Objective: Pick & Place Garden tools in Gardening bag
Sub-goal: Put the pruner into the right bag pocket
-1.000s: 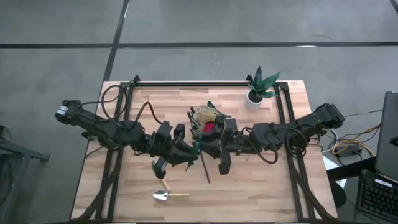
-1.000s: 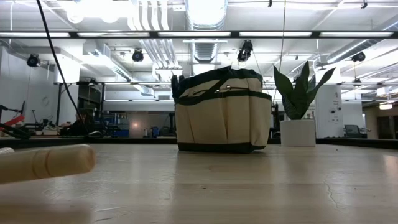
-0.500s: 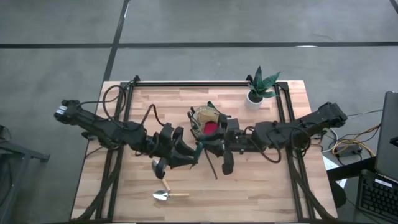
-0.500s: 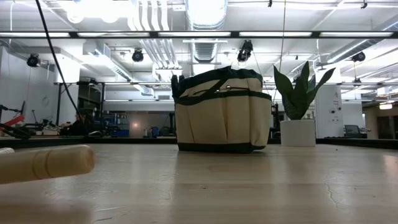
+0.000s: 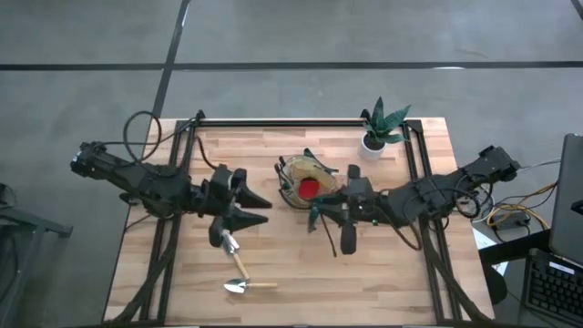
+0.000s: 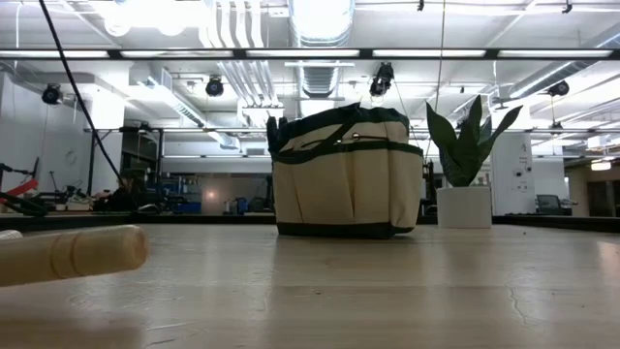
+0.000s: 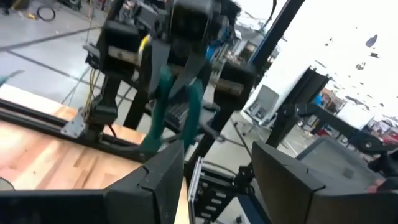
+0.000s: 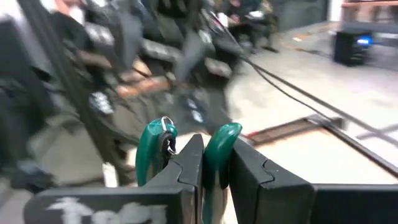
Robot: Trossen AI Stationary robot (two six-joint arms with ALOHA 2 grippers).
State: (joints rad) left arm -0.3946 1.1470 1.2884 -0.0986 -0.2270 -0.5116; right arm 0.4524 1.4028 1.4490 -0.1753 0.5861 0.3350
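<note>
My right gripper is shut on green-handled shears, just on the near side of the tan, green-trimmed gardening bag. The shears' dark blades slant toward the near edge. A red item lies inside the bag. My left gripper stands open left of the bag, holding nothing. A wood-handled trowel lies flat near the front edge. A second wood-handled tool lies just behind it, under my left arm. My right gripper pinches one green handle of the shears between its two fingers. The other green handle, with its metal latch loop, stands free outside the fingers. The handle ends stick out past the fingertips. The shears are lifted clear of the table.
A green plant in a white pot stands at the far right, close behind the bag. Black rails frame the far edge and both sides of the table. In the low view a wooden handle lies at the near left.
My left gripper has opened, let go of the shears and drawn back toward the table's left edge. My right gripper has gone toward the right edge with the shears, which now hang from it alone near the bag.
</note>
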